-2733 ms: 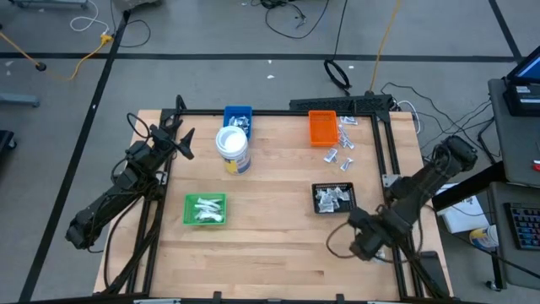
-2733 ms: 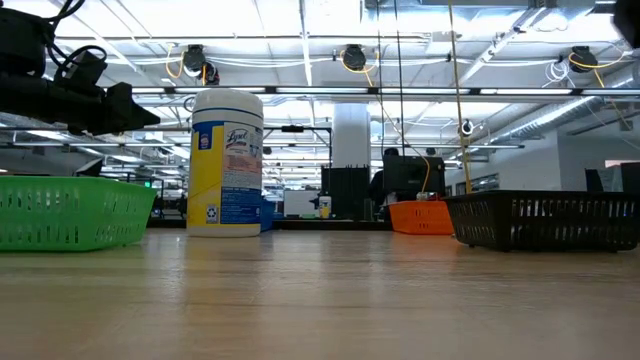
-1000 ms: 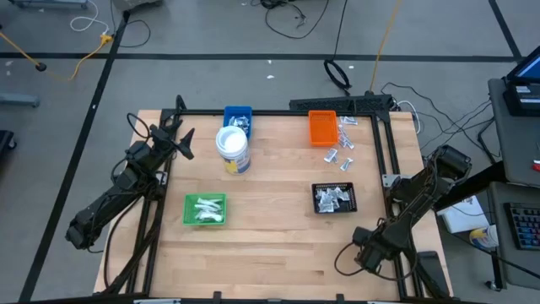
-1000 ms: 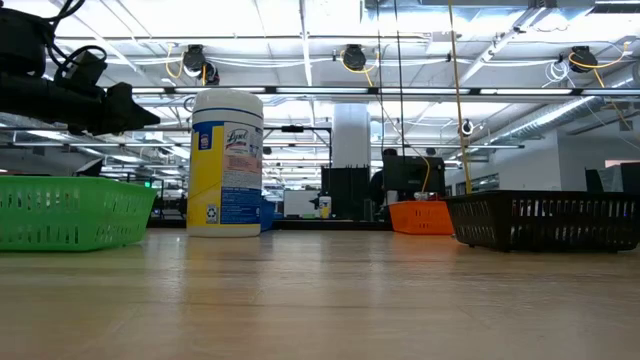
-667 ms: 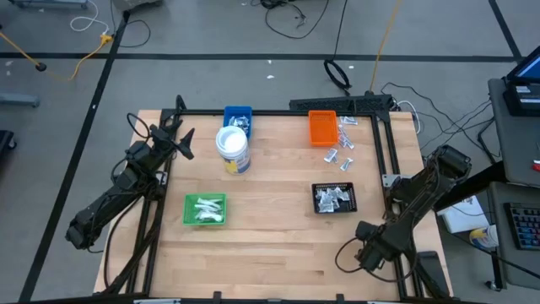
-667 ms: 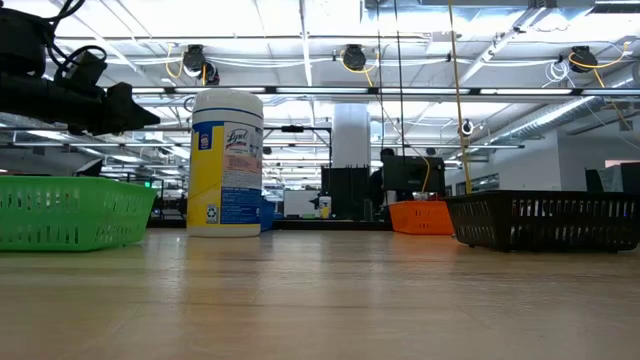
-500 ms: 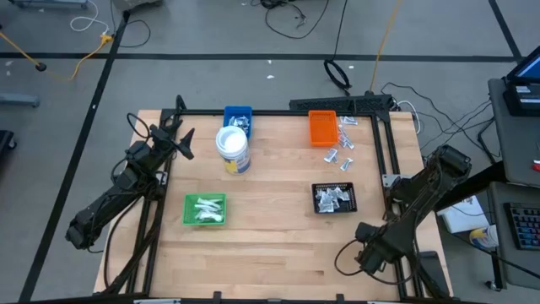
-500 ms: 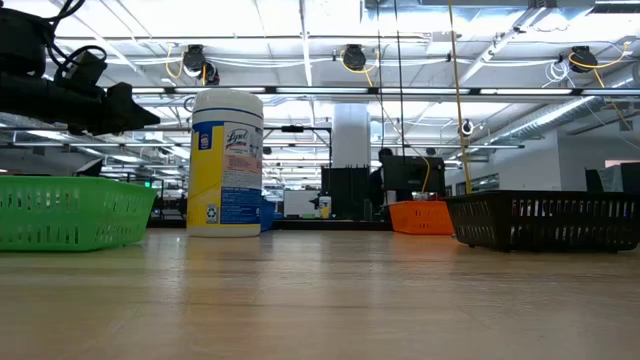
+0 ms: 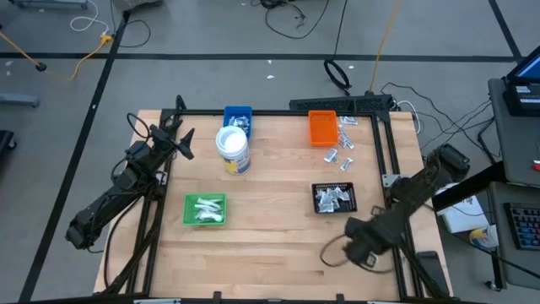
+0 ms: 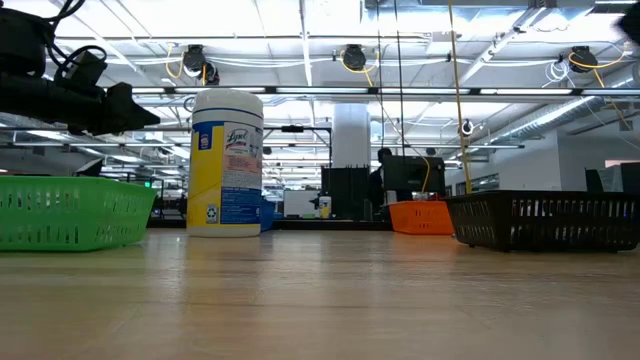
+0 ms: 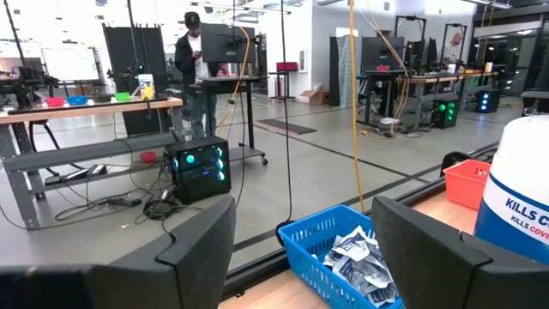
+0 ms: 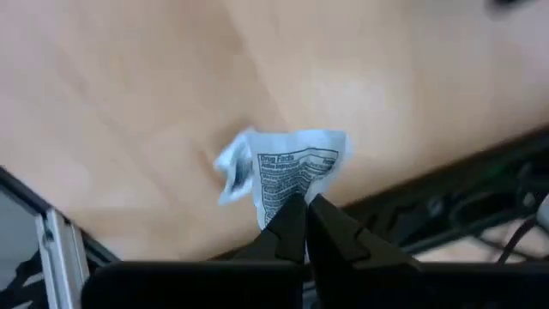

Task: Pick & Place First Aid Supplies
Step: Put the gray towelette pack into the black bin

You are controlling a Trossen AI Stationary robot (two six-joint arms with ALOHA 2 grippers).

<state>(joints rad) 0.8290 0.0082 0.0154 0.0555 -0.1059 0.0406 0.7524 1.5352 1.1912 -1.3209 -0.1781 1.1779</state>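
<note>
The right tool (image 12: 304,225) pinches a white packet (image 12: 287,172) by its edge, hanging ahead of its tips above the bench (image 9: 270,236); the black tray (image 9: 335,198) lies nearby (left tool (image 11: 300,249) gapes wide, idle).

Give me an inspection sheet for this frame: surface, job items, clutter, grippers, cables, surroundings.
Surface: wooden table, bare in the middle.
Job's things: packets in the green tray, blue tray and black tray; loose packets beside the orange tray.
Clutter: wipes tub.
Grippers: left gripper open, empty, far-left edge; right gripper shut on a packet, near-right corner.
Cables: on the floor.
Surroundings: person at a desk.
</note>
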